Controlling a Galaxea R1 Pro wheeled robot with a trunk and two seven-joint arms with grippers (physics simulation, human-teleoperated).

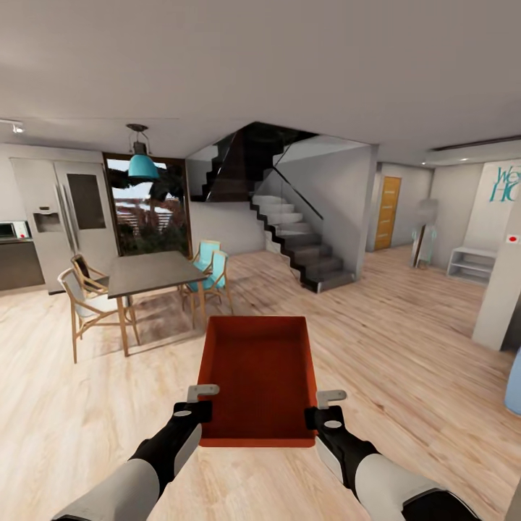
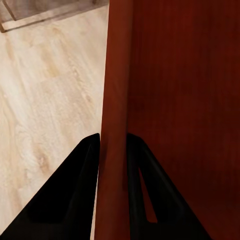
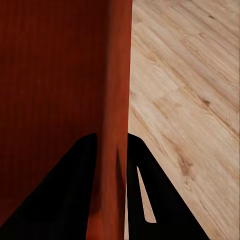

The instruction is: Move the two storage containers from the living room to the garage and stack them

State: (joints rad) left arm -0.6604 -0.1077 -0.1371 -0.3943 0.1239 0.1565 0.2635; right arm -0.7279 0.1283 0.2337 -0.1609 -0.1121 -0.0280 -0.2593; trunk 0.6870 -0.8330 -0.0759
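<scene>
I carry one orange-red open-topped storage container (image 1: 259, 376) level in front of me, above the light wood plank floor. My left gripper (image 1: 197, 414) is shut on its left wall toward the near end. On the opposite wall my right gripper (image 1: 322, 418) is shut the same way. In the left wrist view the black fingers (image 2: 75, 190) straddle the container's thin wall (image 2: 116, 100). The right wrist view has the fingers (image 3: 75, 190) clamped on the other wall (image 3: 116, 90). The container is empty inside.
A dark dining table (image 1: 148, 273) with wooden chairs (image 1: 87, 304) stands ahead to the left. A dark staircase (image 1: 297, 239) rises straight ahead. An orange wooden door (image 1: 387, 213) lies down a hallway at the right, past a white pillar (image 1: 503, 289). A fridge (image 1: 69, 213) stands far left.
</scene>
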